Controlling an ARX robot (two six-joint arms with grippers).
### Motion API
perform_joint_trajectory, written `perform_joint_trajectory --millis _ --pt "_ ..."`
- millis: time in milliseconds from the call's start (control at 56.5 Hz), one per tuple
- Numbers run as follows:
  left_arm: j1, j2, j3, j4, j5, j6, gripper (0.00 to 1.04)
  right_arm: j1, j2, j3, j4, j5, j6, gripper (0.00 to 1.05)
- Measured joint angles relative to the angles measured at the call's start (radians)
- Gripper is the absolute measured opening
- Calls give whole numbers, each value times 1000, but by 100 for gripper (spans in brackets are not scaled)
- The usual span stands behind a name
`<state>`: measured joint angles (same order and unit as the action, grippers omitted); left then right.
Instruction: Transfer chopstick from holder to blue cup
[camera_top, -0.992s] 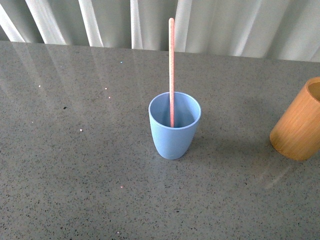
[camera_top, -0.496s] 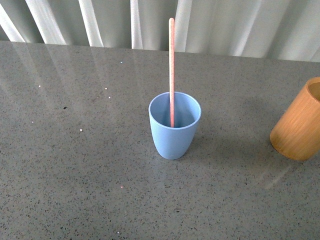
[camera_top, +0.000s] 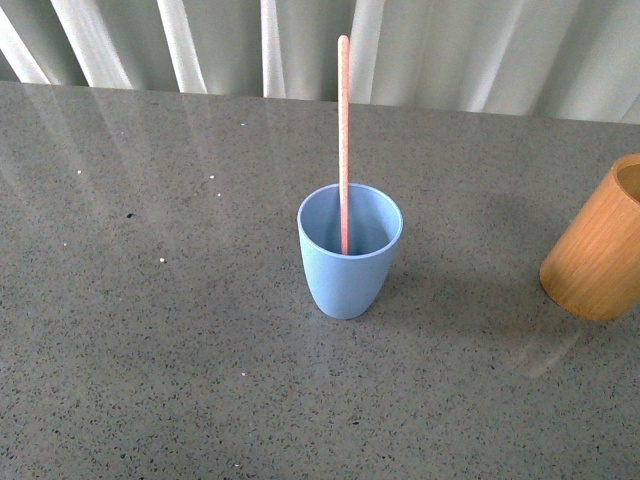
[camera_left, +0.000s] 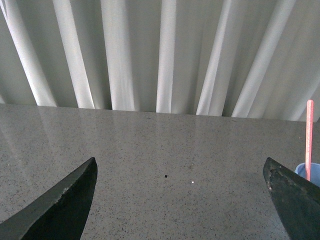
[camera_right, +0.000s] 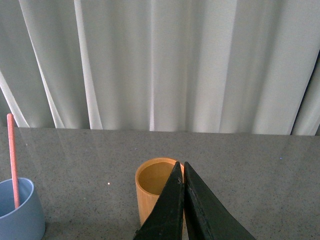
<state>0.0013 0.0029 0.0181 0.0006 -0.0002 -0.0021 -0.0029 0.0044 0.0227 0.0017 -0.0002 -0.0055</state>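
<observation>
The light blue cup (camera_top: 350, 252) stands near the middle of the grey table. One pinkish-red chopstick (camera_top: 343, 140) stands upright in it, leaning on the far rim. The orange-brown bamboo holder (camera_top: 600, 243) sits at the right edge of the front view, and its inside looks empty in the right wrist view. Neither arm shows in the front view. My left gripper (camera_left: 181, 167) is open with bare table between its fingers; the cup (camera_left: 311, 175) and chopstick (camera_left: 309, 137) lie off beside one finger. My right gripper (camera_right: 182, 165) is shut on nothing, in front of the holder (camera_right: 150, 192). The cup (camera_right: 17, 210) and chopstick (camera_right: 13, 157) show at that view's edge.
A speckled grey tabletop (camera_top: 150, 330) spreads round the cup and holder. White pleated curtains (camera_top: 440, 50) hang behind the table's far edge.
</observation>
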Motion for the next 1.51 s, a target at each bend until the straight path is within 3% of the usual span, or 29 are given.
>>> perform_joint_trajectory --millis 177,761,1505 --pt "0 0 0 0 0 0 98 0 0 0 0 0 2 2" --pt "0 0 0 0 0 0 98 0 0 0 0 0 3 97" --pt "0 0 0 0 0 0 98 0 0 0 0 0 3 95"
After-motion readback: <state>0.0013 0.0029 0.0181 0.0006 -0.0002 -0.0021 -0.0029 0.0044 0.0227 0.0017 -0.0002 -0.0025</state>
